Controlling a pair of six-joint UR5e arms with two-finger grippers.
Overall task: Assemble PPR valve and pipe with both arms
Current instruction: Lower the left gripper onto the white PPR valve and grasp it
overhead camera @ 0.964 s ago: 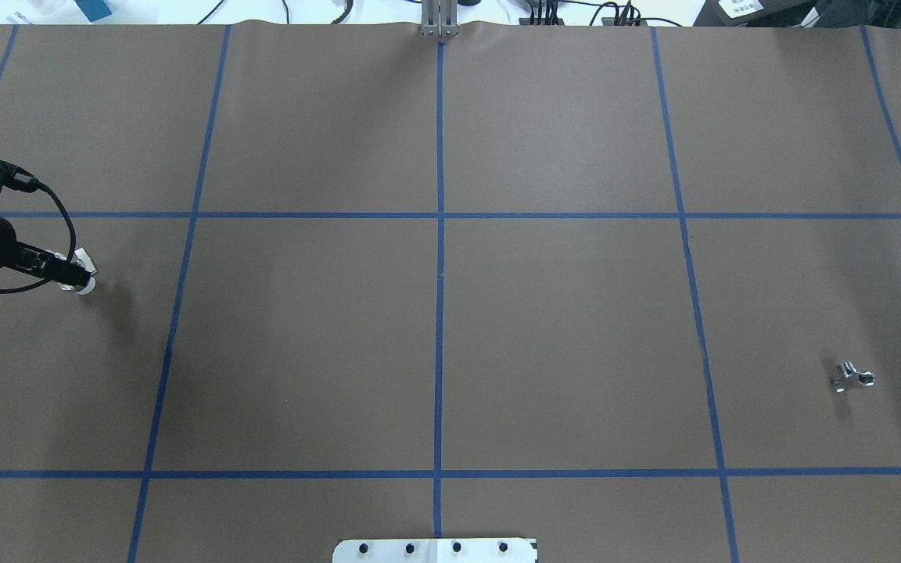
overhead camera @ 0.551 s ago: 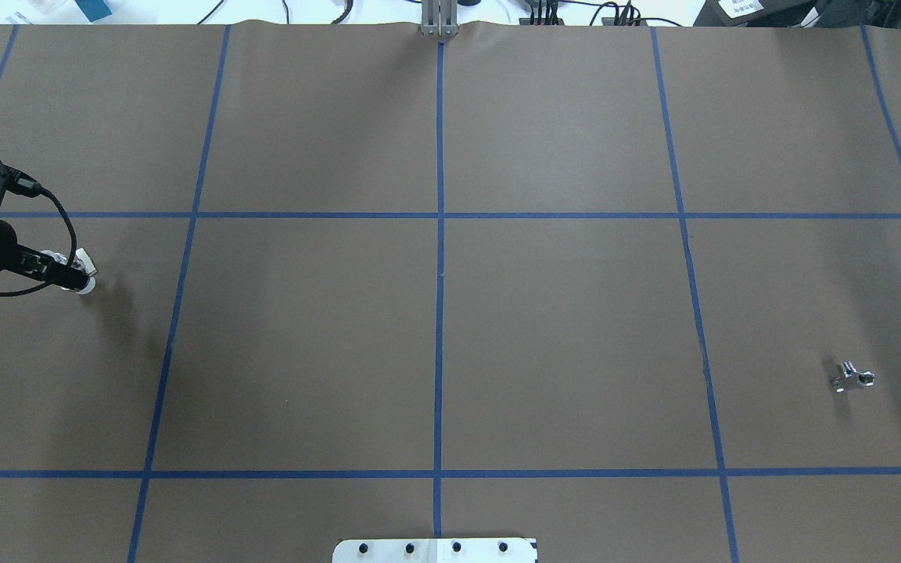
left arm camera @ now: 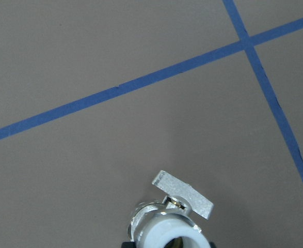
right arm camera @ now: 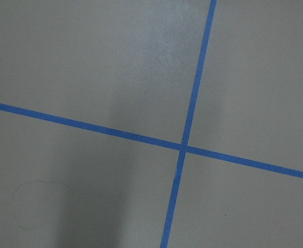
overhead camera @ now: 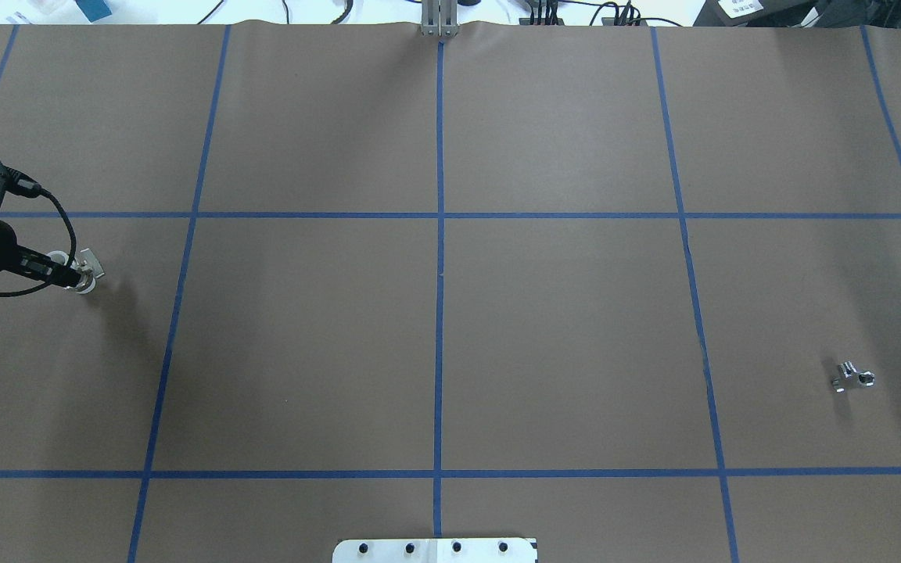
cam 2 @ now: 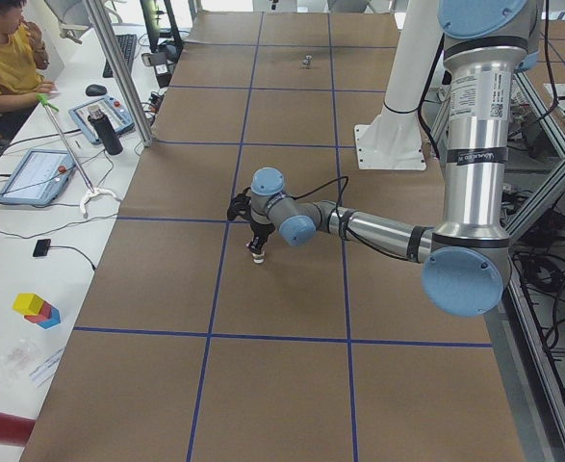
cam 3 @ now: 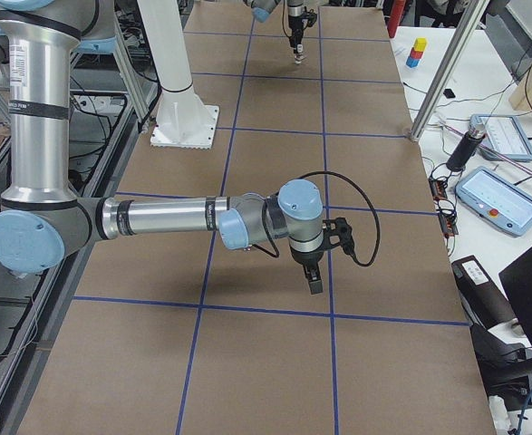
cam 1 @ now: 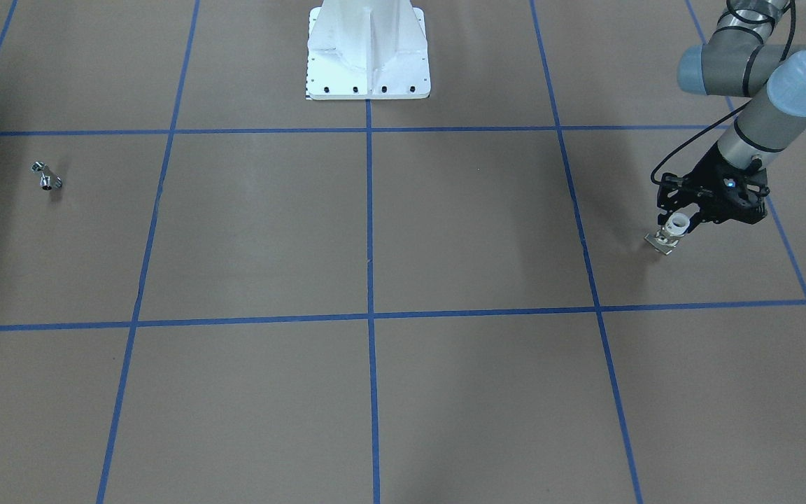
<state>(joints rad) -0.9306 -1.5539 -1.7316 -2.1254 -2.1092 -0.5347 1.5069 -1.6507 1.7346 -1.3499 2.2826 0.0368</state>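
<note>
Steadiness counts: with my left end effector (cam 1: 676, 230) closed on the PPR valve (cam 1: 677, 222) at nine o'clock on the bench (overhead camera: 560, 313), I should raise it level, lever tab (left arm camera: 182, 194) clear, toward the pipe (overhead camera: 853, 378) lying loose at four o'clock.

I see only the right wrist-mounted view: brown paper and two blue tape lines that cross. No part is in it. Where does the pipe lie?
Observer: The pipe lies alone far on the robot's right side in the overhead view; no gripper shows beside it.
Operator: And the valve?
Observer: The PPR valve is far on the robot's left, between the fingers of the left gripper.
Operator: Where is my right gripper?
Observer: Only the exterior right view shows the right gripper: it points down above the table. I cannot tell whether it is open or shut.
</note>
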